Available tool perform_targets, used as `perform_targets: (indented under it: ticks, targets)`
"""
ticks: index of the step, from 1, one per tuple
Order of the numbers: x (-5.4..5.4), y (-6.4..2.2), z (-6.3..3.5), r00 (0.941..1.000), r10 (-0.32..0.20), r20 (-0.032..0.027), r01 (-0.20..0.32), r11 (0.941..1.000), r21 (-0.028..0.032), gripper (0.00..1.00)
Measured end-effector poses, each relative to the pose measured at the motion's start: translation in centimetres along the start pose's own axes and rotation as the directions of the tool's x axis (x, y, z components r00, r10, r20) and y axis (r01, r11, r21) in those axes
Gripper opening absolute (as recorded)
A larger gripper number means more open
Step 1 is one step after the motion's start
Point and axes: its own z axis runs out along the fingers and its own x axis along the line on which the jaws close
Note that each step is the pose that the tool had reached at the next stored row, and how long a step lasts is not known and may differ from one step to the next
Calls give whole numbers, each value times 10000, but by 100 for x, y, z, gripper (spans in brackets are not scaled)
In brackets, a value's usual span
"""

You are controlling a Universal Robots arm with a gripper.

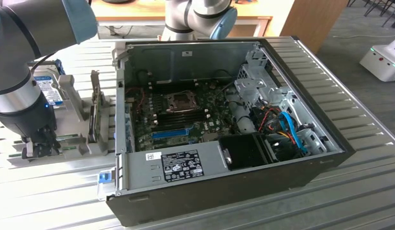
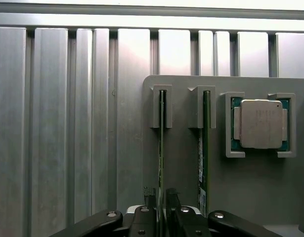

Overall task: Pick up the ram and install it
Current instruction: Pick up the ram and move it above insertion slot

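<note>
Gripper (image 2: 161,197) jaws apart, straddling the ram (image 2: 161,138), not clamped on it. Ram stands edge-on in grey rack (image 2: 184,173), 2nd stick (image 2: 205,148) just beside, CPU (image 2: 260,123) next over.

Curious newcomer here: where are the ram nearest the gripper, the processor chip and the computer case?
ram (image 2: 162,128): wrist view, narrow edge.
processor chip (image 2: 260,123): wrist view, metal lid's middle.
computer case (image 1: 184,60): exterior view, inner wall.

Print on the white label (image 1: 180,165) is illegible.
</note>
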Motion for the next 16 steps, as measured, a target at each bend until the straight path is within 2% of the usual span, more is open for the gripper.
perform_targets:
  ticks: [1, 16]
  targets:
    - [0, 0, 0, 10000, 0, 0, 0, 10000, 0, 22]
    - [0, 0, 0, 10000, -1, 0, 1, 10000, 0, 22]
